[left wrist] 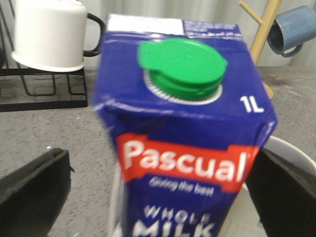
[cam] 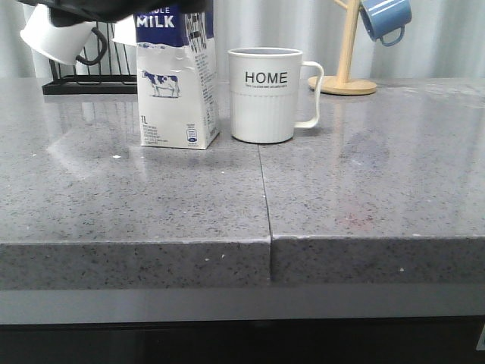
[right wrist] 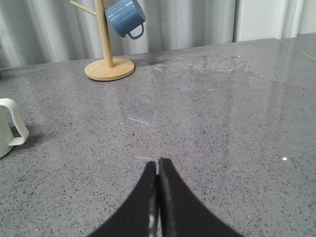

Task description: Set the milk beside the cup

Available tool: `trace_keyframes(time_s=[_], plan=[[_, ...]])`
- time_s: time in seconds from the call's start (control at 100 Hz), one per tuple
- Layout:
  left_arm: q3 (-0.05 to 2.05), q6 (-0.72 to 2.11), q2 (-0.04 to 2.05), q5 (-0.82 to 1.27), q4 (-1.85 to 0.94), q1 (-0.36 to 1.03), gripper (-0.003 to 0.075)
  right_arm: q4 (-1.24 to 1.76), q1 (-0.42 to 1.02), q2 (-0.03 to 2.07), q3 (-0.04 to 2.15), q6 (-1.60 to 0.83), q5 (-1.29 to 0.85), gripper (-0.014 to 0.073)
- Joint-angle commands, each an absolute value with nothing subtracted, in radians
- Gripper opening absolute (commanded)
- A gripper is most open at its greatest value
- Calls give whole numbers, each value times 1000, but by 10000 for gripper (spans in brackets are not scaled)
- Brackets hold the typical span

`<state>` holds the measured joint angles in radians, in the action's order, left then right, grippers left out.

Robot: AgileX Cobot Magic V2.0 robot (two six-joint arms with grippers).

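Observation:
The milk (cam: 178, 80), a tall white carton with a dark blue top and a cow picture, stands upright on the grey counter (cam: 364, 189), close to the left of the cup (cam: 264, 95). The cup is a white ribbed mug marked "HOME", its handle to the right. In the left wrist view the milk (left wrist: 182, 123) shows its green cap, and my left gripper (left wrist: 160, 157) is open around its top, with one of its fingers (left wrist: 29, 185) clear of the side. Its dark body is at the top of the front view (cam: 106, 9). My right gripper (right wrist: 158, 163) is shut and empty over bare counter, right of the cup's handle (right wrist: 14, 123).
A black wire rack (cam: 83, 83) with plain white black-handled mugs (cam: 57, 34) stands behind the milk at back left. A wooden mug tree (cam: 345, 53) with a blue mug (cam: 386, 19) stands at back right. A seam (cam: 264, 189) runs through the counter to its front edge.

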<state>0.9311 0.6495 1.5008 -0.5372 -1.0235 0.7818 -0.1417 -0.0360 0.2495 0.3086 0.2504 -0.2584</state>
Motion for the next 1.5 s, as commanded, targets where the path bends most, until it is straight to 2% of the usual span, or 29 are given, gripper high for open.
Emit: trace_keyframes(time_s=[0.0,0.3,0.58,0.8,1.05,1.22,1.36,1.43,1.49], plan=[[903,645,1395,-564,-977,787,686,-148,-43,255,335,249,-184,-68],[797,607,1130,-260,-786,713,669,-148,-43,255,335,249,-184,-68],[710,301,933,-227,-436,438,669,-148,-43,255,335,249,-184,-68],[634,62,807,-105,-206,254,669,-148,-43,255,335,249,-184,-68],[518,-107,613,-13,0,217,668,-148,-43,255,335,249,-184,-68],[435,-140,459,18,0,217,666,-148,-43,255,335,249,-184,-68],[393,-140,350,44,0,217,579,-148,-43,255,335,249,-184,-68],[375,-140,311,42,0,217,472,-148,-43,255,335,249,-184,-68],[365,-140,294,42,0,217,332,-148,-43,255,335,249,-184,-68]])
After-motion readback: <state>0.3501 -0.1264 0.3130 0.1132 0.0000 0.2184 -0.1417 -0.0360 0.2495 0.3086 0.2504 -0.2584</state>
